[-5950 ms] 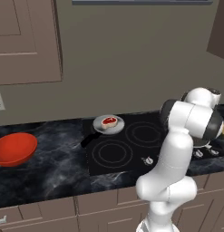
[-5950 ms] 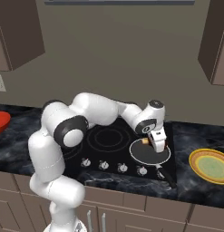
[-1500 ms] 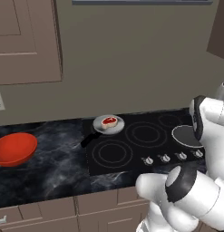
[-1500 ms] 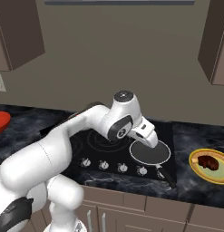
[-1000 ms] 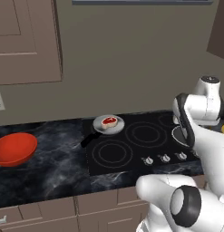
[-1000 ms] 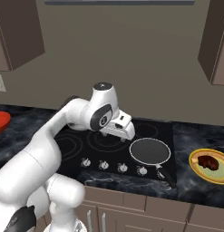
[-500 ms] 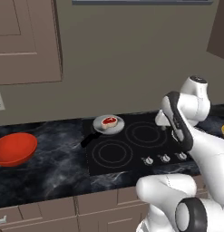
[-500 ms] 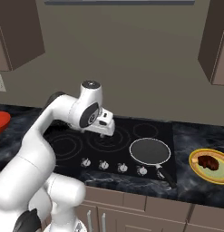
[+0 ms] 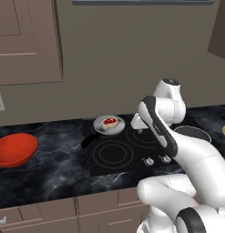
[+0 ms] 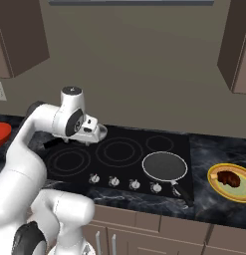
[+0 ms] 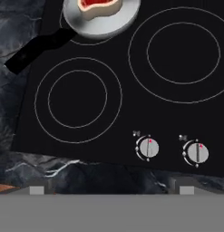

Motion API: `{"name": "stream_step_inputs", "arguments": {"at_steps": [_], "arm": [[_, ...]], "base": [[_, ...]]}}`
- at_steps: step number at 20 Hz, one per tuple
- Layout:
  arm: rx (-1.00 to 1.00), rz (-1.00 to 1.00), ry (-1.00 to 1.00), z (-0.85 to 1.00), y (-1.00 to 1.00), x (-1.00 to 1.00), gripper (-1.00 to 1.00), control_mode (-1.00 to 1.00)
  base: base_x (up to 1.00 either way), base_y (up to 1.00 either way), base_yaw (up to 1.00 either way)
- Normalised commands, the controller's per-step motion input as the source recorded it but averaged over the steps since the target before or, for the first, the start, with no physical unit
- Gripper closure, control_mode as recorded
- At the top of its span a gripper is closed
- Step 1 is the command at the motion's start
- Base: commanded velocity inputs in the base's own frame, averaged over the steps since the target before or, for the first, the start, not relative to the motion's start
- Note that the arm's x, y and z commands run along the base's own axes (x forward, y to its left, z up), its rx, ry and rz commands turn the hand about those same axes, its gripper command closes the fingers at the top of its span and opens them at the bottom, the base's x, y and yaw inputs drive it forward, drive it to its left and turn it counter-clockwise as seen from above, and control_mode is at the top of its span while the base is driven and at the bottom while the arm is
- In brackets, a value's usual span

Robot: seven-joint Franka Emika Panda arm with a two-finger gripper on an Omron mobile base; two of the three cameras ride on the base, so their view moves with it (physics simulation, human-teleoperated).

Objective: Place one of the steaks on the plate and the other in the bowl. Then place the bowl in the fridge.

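I saw the gripper (image 9: 137, 123) at frame centre with jaws wide apart, holding nothing. One steak (image 9: 109, 121) lay in the pan (image 9: 109, 128); another steak (image 10: 228, 178) on the plate (image 10: 217, 185); bowl (image 9: 13, 149) at left.

Black stovetop (image 9: 115, 154), two grey frying pans (image 10: 164, 166) (image 9: 107, 129), marbled dark counter (image 9: 45, 168)
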Motion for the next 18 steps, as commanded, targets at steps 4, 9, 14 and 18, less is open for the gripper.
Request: {"name": "stream_step_inputs", "arguments": {"at_steps": [4,9,14,18], "arm": [[0.00,0.07,0.01,0.00,0.65,0.59,-1.00,-1.00],[0.00,0.00,0.02,-0.03,0.37,0.86,-1.00,-1.00],[0.00,-0.01,-0.02,-0.11,0.20,0.73,-1.00,-1.00],[0.00,-0.13,-0.01,-0.31,0.01,0.42,-1.00,-1.00]], "base": [[0.00,0.00,0.00],[0.00,0.00,0.00],[0.00,0.00,0.00],[0.00,0.00,0.00]]}}
